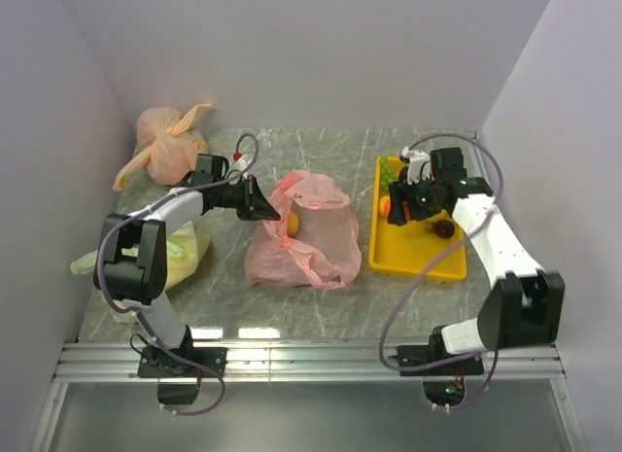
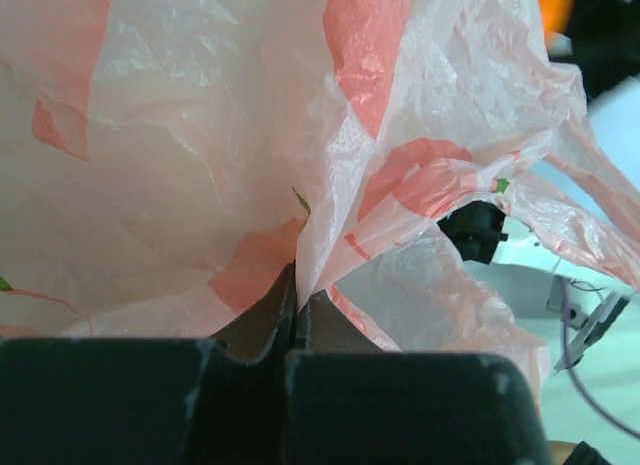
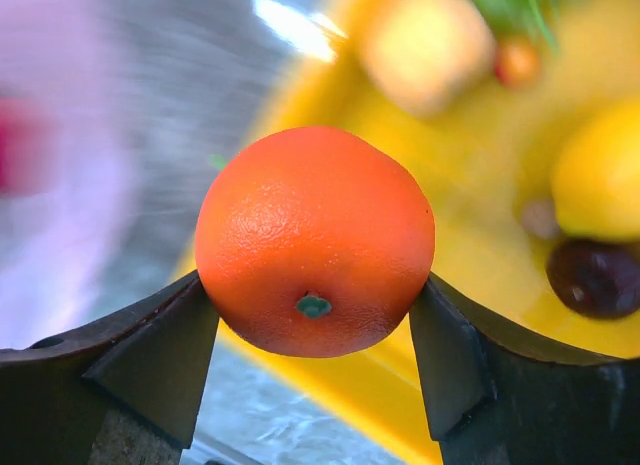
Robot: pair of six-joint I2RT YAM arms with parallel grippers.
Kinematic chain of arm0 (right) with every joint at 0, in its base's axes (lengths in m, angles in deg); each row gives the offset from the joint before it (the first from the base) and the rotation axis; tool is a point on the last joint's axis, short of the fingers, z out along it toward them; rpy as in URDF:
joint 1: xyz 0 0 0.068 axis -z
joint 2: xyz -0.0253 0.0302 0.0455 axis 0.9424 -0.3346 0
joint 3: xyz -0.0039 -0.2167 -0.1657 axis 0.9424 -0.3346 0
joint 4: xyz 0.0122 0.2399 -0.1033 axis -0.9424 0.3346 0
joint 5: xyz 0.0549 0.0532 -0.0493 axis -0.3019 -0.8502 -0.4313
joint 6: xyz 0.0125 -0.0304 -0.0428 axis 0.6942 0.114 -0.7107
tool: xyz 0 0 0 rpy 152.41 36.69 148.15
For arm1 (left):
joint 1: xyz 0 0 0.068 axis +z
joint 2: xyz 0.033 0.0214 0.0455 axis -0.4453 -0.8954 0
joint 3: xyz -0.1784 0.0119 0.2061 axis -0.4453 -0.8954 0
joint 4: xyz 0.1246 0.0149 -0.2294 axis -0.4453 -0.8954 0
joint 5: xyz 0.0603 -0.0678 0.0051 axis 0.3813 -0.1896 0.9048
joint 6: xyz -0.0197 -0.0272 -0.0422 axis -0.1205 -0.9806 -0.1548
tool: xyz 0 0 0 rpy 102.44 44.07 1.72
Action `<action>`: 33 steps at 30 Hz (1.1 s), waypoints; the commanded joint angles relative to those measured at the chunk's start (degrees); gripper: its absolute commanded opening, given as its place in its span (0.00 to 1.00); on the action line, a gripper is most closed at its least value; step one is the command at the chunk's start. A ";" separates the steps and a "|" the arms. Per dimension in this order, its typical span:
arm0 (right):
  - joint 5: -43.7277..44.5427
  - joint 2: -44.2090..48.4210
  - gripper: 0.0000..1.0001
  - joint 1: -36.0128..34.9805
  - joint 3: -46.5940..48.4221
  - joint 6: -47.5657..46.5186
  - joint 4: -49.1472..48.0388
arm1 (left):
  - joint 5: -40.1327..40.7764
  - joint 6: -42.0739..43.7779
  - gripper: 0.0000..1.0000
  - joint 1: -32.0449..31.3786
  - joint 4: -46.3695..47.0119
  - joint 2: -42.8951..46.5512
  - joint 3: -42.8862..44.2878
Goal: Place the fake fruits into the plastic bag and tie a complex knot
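Three bags lie on the table (image 1: 350,306): the pink bag (image 1: 301,243) in the middle, a tied orange bag (image 1: 167,141), a yellow-green bag (image 1: 185,250). The left gripper (image 2: 297,295) is closed, pinching the pink bag's edge. The right gripper (image 3: 314,320) clamps one orange (image 3: 315,235) above the edge of one yellow tray (image 1: 420,262), where a lemon (image 3: 598,175) and a dark fruit (image 3: 598,277) lie

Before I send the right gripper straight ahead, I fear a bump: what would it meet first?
Probably the rim of the yellow tray, just beyond the orange the right gripper holds; depth is unclear, so it could be the table beside that rim instead.
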 commanded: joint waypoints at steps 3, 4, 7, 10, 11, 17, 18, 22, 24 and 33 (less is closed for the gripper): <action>-17.62 7.95 0.48 -5.91 3.46 -6.18 7.94 | -1.85 -4.39 0.01 0.09 4.22 1.27 1.44; -18.14 7.69 0.48 -7.67 3.72 -7.05 8.81 | -1.85 -4.74 0.01 0.09 4.48 1.18 1.36; -19.64 5.68 0.47 -13.30 5.30 -6.46 10.14 | -2.55 -5.10 0.01 0.09 4.75 1.36 1.18; -20.79 2.52 0.47 -17.69 6.79 -4.70 8.83 | -2.99 -4.66 0.01 0.09 4.58 1.71 1.18; -20.00 1.46 0.47 -18.66 7.76 -4.25 7.26 | -3.08 -4.57 0.00 0.18 4.57 1.97 1.18; -16.23 -11.10 0.45 -22.27 19.07 3.12 -0.65 | -3.87 -3.95 0.00 0.09 4.84 1.88 0.30; -14.82 -12.51 0.45 -22.54 20.67 4.00 -1.28 | -3.96 -3.95 0.01 0.09 5.27 2.06 0.04; -9.01 -17.96 0.95 -25.96 26.03 4.02 -0.85 | -3.96 -4.39 0.06 0.09 5.54 1.88 -0.23; -9.80 -18.50 0.98 -27.28 25.70 2.78 1.61 | -3.96 -4.83 0.13 0.18 5.63 1.53 0.12; -14.62 -3.94 1.00 -23.79 13.31 -5.74 5.83 | -4.40 -6.86 0.22 0.79 8.44 0.74 -0.14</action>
